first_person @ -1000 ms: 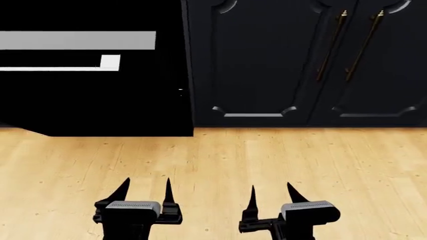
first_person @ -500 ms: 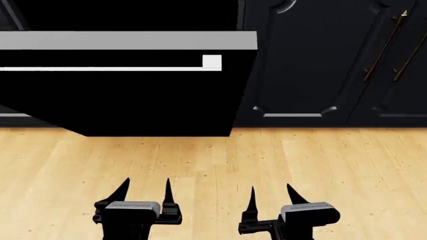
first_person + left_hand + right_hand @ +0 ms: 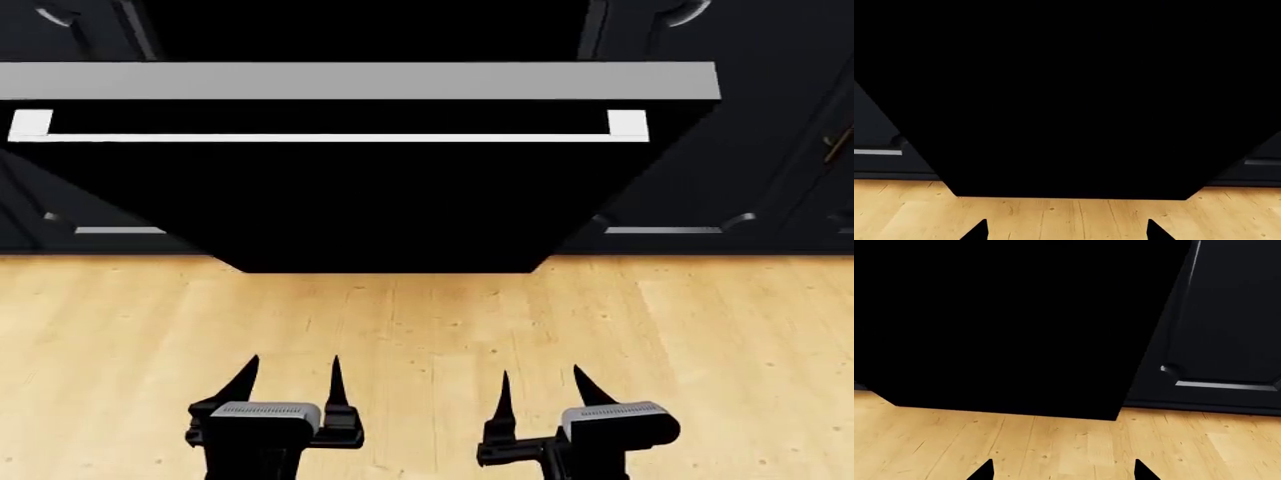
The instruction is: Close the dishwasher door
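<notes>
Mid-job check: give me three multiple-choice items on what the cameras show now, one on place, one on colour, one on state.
1. The dishwasher door sits where in the head view?
A. Centred ahead of both grippers
B. Far right
C. Behind the robot

2. What colour is its bar handle?
A. Brass
B. Silver-white
C. Red

3. What state is the left gripper in?
A. Shut on the handle
B. Pressed on the door
C. Open, clear of the door

Key: 1 A, the panel spans the middle above both grippers. 2 B, the bar renders pale against black. 3 C, its jaws stand apart over bare floor, as do those of the right gripper.
</notes>
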